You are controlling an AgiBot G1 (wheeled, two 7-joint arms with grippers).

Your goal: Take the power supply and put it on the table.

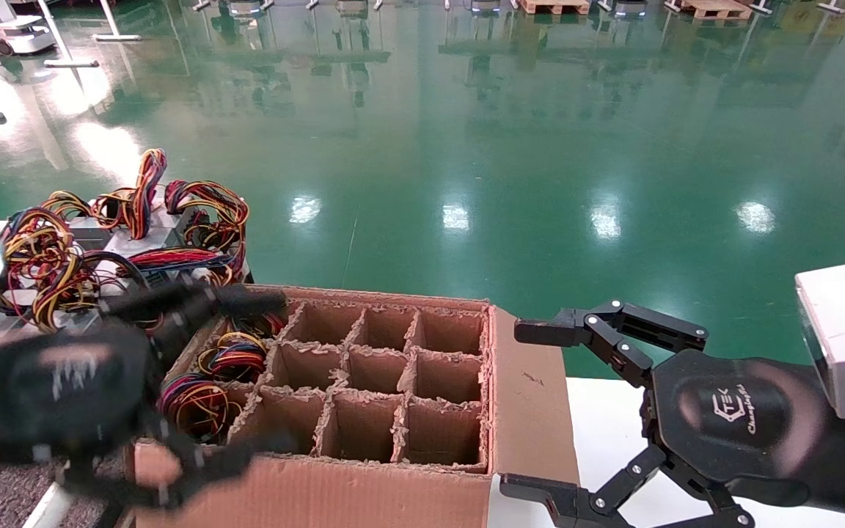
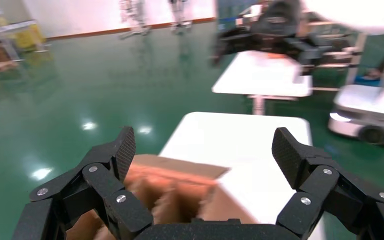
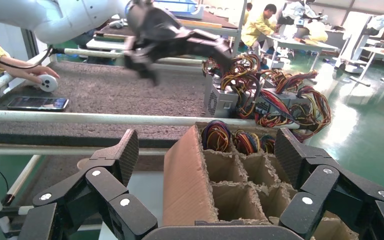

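Power supply (image 1: 206, 400) sits in the cardboard box (image 1: 364, 411); left gripper (image 1: 210, 381) hovers above it, fingers spread; right gripper (image 1: 532, 411) open, beside the box.

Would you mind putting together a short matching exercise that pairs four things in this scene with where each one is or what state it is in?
Things:
1. left gripper
2. right gripper
3. cardboard box
4. power supplies with wire bundles

Places or states:
A. divided into cells, most of them empty
B. open, empty, above the box's wire-filled cells
C. stacked on the dark speckled table beyond the box
D. open, empty, beside the box over the white tabletop

Pairs: 1-B, 2-D, 3-A, 4-C
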